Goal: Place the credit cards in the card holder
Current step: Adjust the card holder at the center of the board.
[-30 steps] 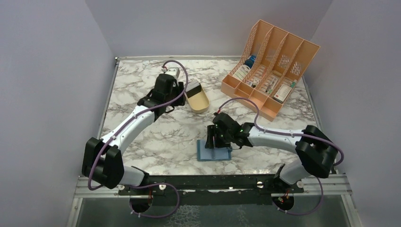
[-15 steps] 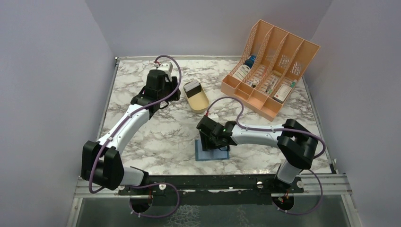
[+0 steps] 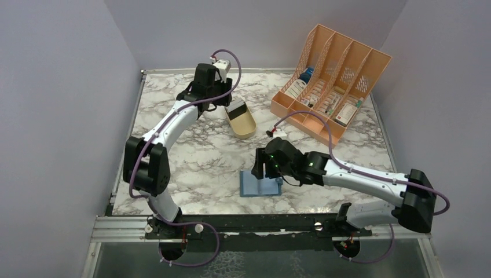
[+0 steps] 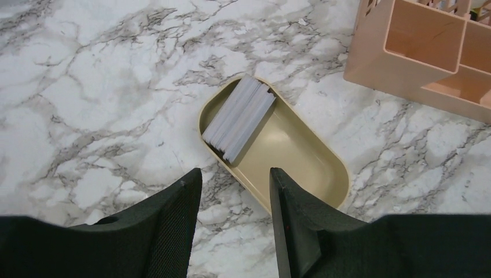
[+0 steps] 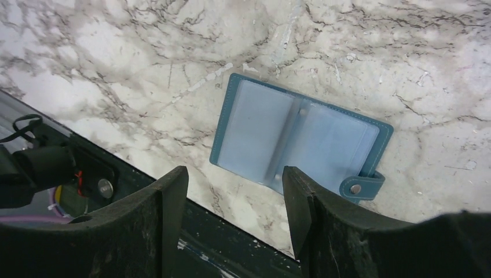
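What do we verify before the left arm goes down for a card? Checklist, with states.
1. Left gripper open and empty: ok.
2. Stack of grey-faced plastic credit cards sits in the tan oval shallow tray, in line with the gap between the left fingers: ok.
3. One card can be taken apart from the stack: cannot tell.
4. Pale blue folding card holder lies open, pockets up, on the marble table: ok.
5. Right gripper open, empty, above the holder: ok.
6. No card shows in the holder's pockets: ok.
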Action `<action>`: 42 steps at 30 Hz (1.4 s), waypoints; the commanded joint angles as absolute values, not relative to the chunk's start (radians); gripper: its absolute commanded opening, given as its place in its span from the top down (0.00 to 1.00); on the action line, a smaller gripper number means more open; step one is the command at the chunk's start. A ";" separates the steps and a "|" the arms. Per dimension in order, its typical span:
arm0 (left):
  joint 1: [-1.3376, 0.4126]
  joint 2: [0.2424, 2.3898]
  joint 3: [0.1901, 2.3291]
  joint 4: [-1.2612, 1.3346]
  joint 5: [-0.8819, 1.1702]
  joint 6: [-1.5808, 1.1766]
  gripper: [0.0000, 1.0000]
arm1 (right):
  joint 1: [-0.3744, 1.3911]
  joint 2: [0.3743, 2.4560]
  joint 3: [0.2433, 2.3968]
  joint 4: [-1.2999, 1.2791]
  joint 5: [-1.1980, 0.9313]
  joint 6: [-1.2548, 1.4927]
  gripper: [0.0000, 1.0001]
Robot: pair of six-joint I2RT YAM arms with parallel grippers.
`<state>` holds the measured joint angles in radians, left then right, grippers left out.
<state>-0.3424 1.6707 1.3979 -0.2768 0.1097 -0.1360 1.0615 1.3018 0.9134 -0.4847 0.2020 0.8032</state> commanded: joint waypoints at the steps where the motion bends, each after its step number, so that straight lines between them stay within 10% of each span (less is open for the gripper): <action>1: -0.354 1.772 1.497 -0.307 0.125 0.025 0.52 | 1.070 1.207 0.865 -0.456 0.274 0.802 0.38; 42: -0.466 2.066 1.588 -0.201 -0.047 0.434 0.55 | 1.070 1.088 0.788 -0.487 0.340 0.837 0.39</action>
